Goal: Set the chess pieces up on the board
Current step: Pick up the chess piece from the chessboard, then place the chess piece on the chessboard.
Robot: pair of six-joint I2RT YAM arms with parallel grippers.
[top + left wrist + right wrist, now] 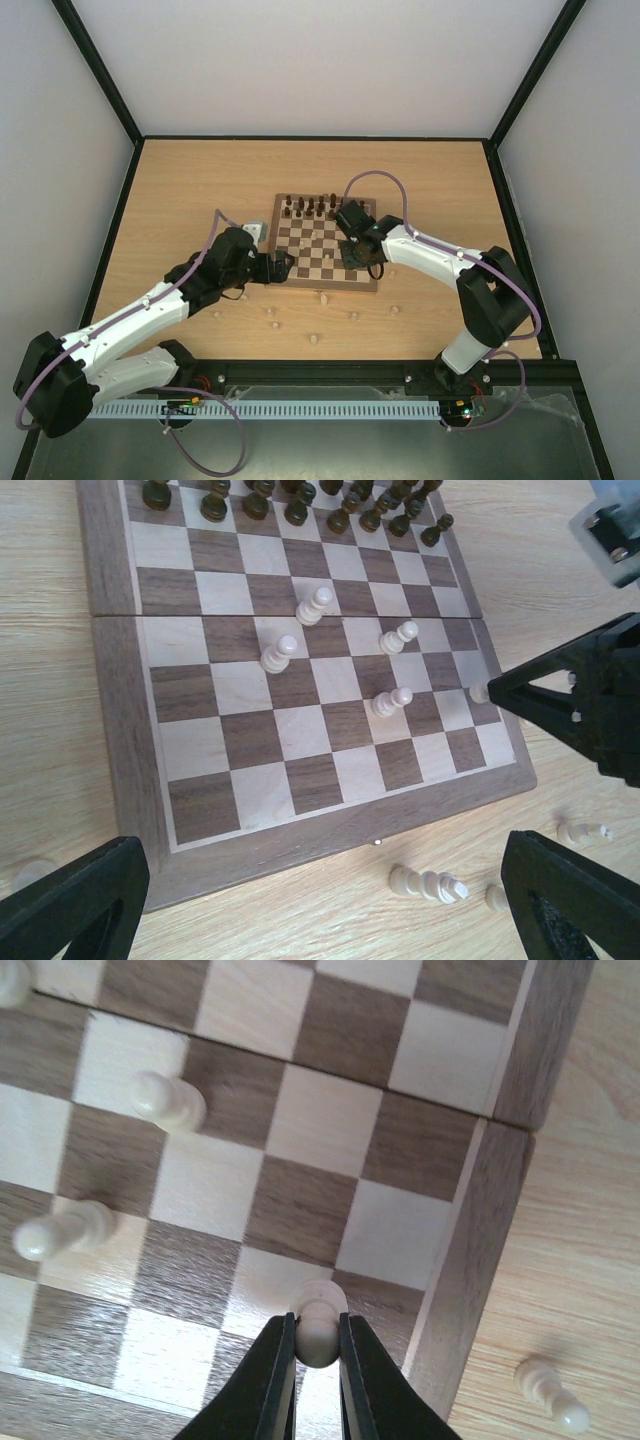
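Note:
The board (300, 262) lies mid-table, with dark chess pieces (310, 207) lined along its far edge. In the left wrist view several pale pieces (279, 653) stand scattered on its middle squares. My right gripper (318, 1348) is shut on the round head of a pale pawn (319, 1332), which is upright over a square by the board's right border (470, 1260). That gripper (365, 255) hangs over the board's right side. My left gripper (320, 910) is open with nothing between its fingers, just off the board's near-left edge (285, 268).
Loose pale pieces lie on the tabletop in front of the board (323, 298), (353, 316), (394, 310). One stands upright near the left gripper (427, 884). Another sits off the board's border (553, 1395). Black frame rails edge the table (300, 362).

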